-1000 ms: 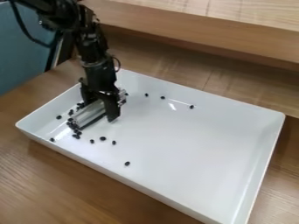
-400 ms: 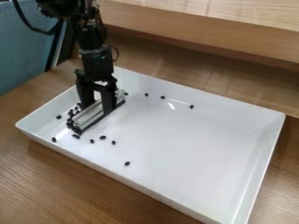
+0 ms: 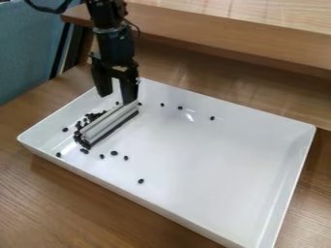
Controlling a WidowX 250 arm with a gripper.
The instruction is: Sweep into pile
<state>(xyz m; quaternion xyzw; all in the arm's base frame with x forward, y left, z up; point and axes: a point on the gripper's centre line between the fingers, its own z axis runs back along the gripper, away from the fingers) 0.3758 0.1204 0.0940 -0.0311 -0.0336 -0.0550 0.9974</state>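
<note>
"What are the surfaces like at your end?"

"I have a glossy white tray, rectangular with rounded corners and raised, sloping walls, on a wood-grain tabletop. In it lies a straight, silvery bar, ridged along its length, with a black strip down its lower edge. The pellets are small, dark and roundish. A wooden ledge runs along the back, and there's a flat blue surface at upper left."

"And your arm?"

"My black arm comes in at the top edge and hangs nearly upright over the tray's back left part, its gripper pointing down. The jaws stand apart, with a visible gap between them."

"Where's the bar from there?"

"Below the jaws, slanting from its far end by the right-hand fingertip in my view down toward the near left of the tray. Whether that tip touches it, I can't tell."

"The pellets?"

"Most are bunched along the bar's left side and round its near end. I see others loose: a few near the tray's back wall, some in front of the bar, and one farther out toward the front wall."
</note>
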